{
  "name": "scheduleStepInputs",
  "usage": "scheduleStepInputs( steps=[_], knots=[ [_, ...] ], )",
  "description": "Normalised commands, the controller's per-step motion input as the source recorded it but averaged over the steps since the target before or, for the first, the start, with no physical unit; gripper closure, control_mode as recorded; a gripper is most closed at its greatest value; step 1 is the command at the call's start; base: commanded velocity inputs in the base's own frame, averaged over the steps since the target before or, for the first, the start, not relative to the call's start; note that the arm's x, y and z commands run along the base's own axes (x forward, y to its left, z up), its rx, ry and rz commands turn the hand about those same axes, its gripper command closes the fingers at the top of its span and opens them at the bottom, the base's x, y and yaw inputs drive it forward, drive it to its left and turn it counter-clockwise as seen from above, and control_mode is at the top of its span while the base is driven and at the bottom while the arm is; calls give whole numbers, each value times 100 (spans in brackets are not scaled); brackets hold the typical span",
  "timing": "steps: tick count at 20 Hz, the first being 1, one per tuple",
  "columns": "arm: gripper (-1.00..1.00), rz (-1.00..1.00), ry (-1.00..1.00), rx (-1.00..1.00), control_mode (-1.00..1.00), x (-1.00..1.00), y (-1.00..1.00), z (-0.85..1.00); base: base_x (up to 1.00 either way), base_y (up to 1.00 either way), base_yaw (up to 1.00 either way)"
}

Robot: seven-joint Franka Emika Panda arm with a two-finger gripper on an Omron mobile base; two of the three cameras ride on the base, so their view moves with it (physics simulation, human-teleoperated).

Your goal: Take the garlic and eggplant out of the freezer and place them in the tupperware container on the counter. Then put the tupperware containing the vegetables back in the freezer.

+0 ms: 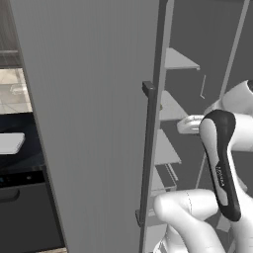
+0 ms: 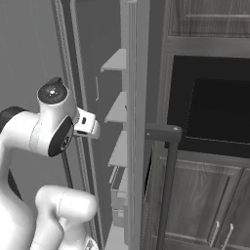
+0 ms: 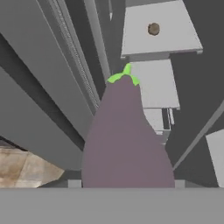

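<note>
The purple eggplant point(image 3: 127, 140) with its green cap looms large in the hand view, standing between the fingertips of my gripper point(image 3: 127, 184), which is shut on it. Farther in, the small brownish garlic point(image 3: 153, 29) lies on a pale freezer shelf point(image 3: 175, 41). The freezer's wide grey door point(image 1: 94, 123) stands open with its dark bar handle point(image 1: 148, 148) facing me, and my arm reaches past its edge toward the shelves point(image 1: 178, 62). The white tupperware container point(image 1: 10, 142) sits on the black counter point(image 1: 24, 158) at far left.
More freezer shelves point(image 2: 117, 61) step down behind the door edge point(image 2: 134, 122). Dark wood cabinets point(image 2: 205, 205) and a black built-in recess point(image 2: 210, 107) stand to the right. A dark appliance front point(image 1: 24, 212) sits under the counter. Tan floor tile point(image 3: 22, 170) shows below the door.
</note>
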Motion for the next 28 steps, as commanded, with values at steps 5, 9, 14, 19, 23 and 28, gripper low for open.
scheduleStepInputs(
  steps=[5, 9, 14, 19, 23, 28],
  knots=[
    [100, 2, 0, 0, 100, -14, 3, 0, -79, 37, 5],
    [100, 0, 0, 0, 100, 0, 0, 0, -90, 98, 5],
    [100, 0, 0, 0, 100, 0, 0, 0, -17, 100, 1],
    [100, 0, 0, 0, 100, 0, 0, 0, 11, 100, 0],
    [100, 0, 0, 0, 100, 0, 0, 0, 44, 100, 0],
    [100, 0, 0, 0, 100, 0, 0, 0, 58, 100, 0]
  ],
)
